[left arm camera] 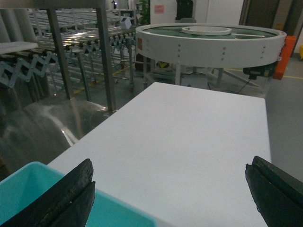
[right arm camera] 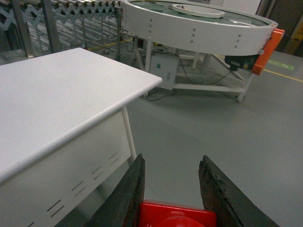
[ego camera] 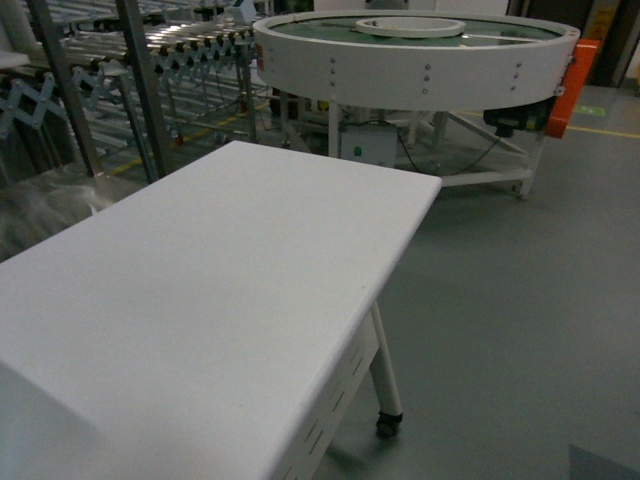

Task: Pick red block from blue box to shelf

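- Small red plastic block [right arm camera: 176, 216] seen between the two dark fingers of the right gripper [right arm camera: 173, 208] in the right wrist view, apparently held there; only its top edge and a rounded stud show at the bottom of the frame.
- Held out past the edge of the white-topped table [right arm camera: 57, 99], over grey floor [right arm camera: 227, 132], not over any surface.
- Left gripper [left arm camera: 173, 194] spread wide, nothing between its black fingers [left arm camera: 71, 189], hanging just above the near end of the table.
- Pale turquoise plastic box [left arm camera: 28, 189] at the lower left corner of the left wrist view, partly under the left finger; the bit of interior on show holds nothing, the remainder out of frame.
- Judged stage: pick from the box done, block in hand, carry to the shelf pending.
- Shiny steel shelf [ego camera: 90, 90] with upright posts to the left beyond the table, well apart from the block; placing there remains.
- Large white round conveyor table [ego camera: 415, 55] in the background, no part in the job.
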